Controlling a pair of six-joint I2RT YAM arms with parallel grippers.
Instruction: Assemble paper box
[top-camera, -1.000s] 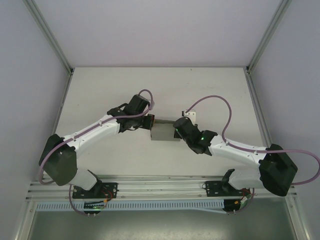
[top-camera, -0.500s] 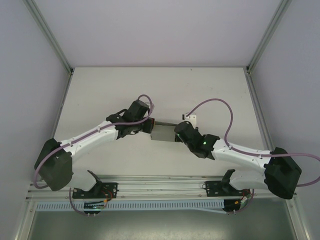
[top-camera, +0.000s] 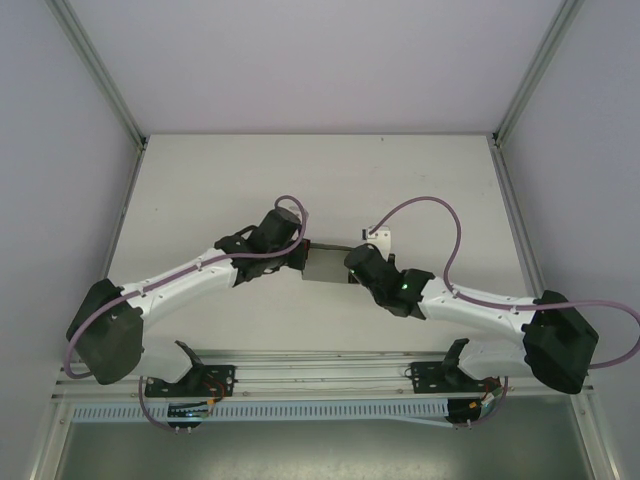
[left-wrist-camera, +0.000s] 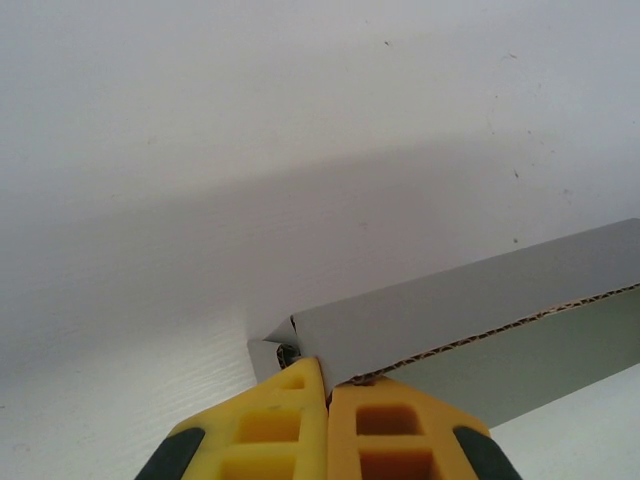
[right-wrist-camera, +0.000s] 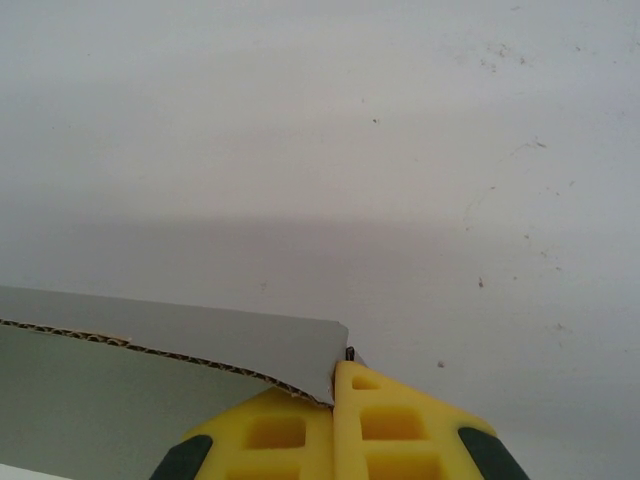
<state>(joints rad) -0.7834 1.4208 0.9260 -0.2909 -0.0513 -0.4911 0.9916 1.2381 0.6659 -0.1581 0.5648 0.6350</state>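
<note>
The paper box (top-camera: 326, 268) is a small shallow grey cardboard box at the middle of the white table (top-camera: 200, 180), held between both arms. My left gripper (top-camera: 299, 257) is shut on its left end. In the left wrist view the yellow fingers (left-wrist-camera: 280, 420) pinch the corner of a grey wall (left-wrist-camera: 470, 300), whose corrugated edge shows. My right gripper (top-camera: 351, 266) is shut on the right end. In the right wrist view the yellow fingertips (right-wrist-camera: 385, 410) clamp the end of the box wall (right-wrist-camera: 200, 340).
A small white piece (top-camera: 379, 236) sits by the right wrist's purple cable. Metal frame posts (top-camera: 100, 75) and grey side walls bound the table left and right. The rail with the arm bases (top-camera: 320, 375) runs along the near edge.
Both arms have moved only slightly. The box stays gripped at both ends and its open top looks narrower.
</note>
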